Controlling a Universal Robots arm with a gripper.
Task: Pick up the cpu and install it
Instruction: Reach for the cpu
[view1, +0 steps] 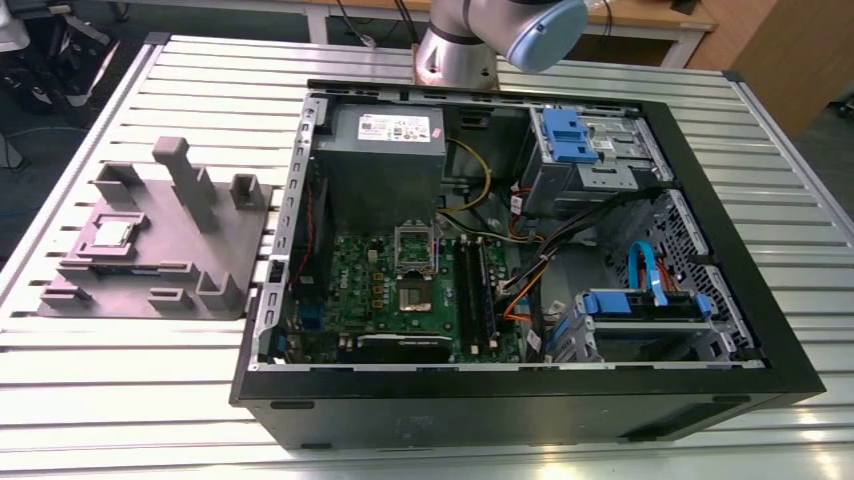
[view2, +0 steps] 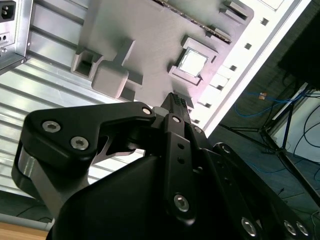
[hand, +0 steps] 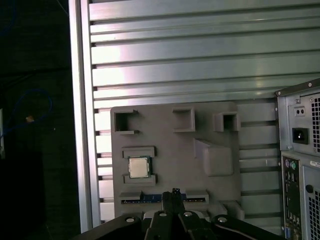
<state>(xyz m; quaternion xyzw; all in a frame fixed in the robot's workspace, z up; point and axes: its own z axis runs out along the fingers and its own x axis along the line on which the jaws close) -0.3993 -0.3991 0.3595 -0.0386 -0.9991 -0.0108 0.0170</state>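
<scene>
- One cpu (view1: 110, 233) lay in a recess of the grey holder block (view1: 167, 252), at the exterior view's left, outside the computer case (view1: 534, 410).
- The gripper (hand: 175, 192) pointed down at that block, jaws closed, empty.

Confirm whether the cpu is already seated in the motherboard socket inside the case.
No: in the first wrist view the cpu lies in its recess on the grey holder block, outside the computer case.
</scene>
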